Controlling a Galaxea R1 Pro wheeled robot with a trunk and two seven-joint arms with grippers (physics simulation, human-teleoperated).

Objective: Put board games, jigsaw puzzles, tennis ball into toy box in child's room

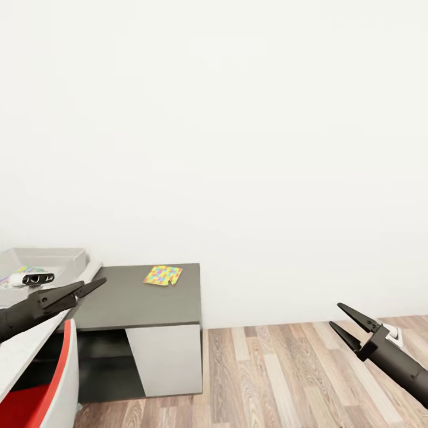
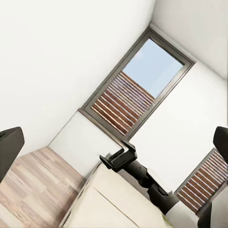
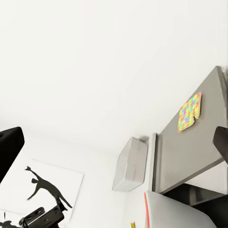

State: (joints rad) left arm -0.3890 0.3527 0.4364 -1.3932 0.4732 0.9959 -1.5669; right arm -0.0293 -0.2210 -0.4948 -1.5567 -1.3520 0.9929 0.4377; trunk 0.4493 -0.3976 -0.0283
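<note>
Looking down from the head camera, I have the red-and-white swivel chair (image 1: 41,392) nearest me, tucked under the pale white-grey desk (image 1: 24,348), which I use as my landmark. My left claw (image 1: 90,288) hangs over the desk's near edge, its two black fingers slightly spread and holding nothing; I judge it sits there ready for a reach toward the tray. My right claw (image 1: 345,321) floats well off the desk's right, above the wood plank floor (image 1: 285,380), fingers spread and empty, parked clear so it does not snag the furniture.

Joined to the desk's right end is the lower dark grey unit (image 1: 119,300), and on its top, toward the wall, lies one thin multicoloured jigsaw-pattern square (image 1: 163,275), flat and untouched. It looks like the next thing to fetch, since it lies apart from the bin.

Farther back on the desk stands the shallow light grey toy box (image 1: 53,258) with sloping sides; a colourful patch shows inside it, probably the other puzzle, though I cannot tell for sure. Behind everything is the plain white wall (image 1: 238,148).
</note>
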